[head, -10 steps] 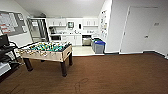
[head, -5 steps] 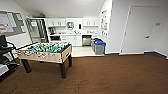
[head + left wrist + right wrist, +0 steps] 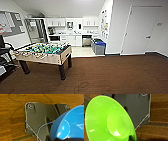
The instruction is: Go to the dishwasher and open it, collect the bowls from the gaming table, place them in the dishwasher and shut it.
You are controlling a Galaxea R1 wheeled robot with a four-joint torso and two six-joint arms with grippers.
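A light blue bowl (image 3: pixel 70 124) hangs over the wooden floor in the left wrist view, with my left gripper (image 3: pixel 58 138) shut on its rim. In the right wrist view a wide lime-green bowl (image 3: pixel 109 120) hangs the same way, with my right gripper (image 3: pixel 132 138) shut on its edge. In the head view the dishwasher (image 3: pixel 86 40) is a small steel-fronted panel in the white kitchen counter run far ahead, and I cannot tell whether its door is open. The gaming table is ahead on the left.
A table-football table (image 3: pixel 45 53) with a green field stands ahead on the left. Grey bins with a blue lid (image 3: pixel 98 46) stand by the kitchen entry. A white door (image 3: pixel 142 30) is on the right wall. Dark furniture (image 3: pixel 5 62) sits at the far left. Brown floor (image 3: pixel 112 75) stretches ahead.
The whole head view has shifted, so the camera has moved: the table-football table and the kitchen now look a little larger and nearer. Nothing in the room has moved.
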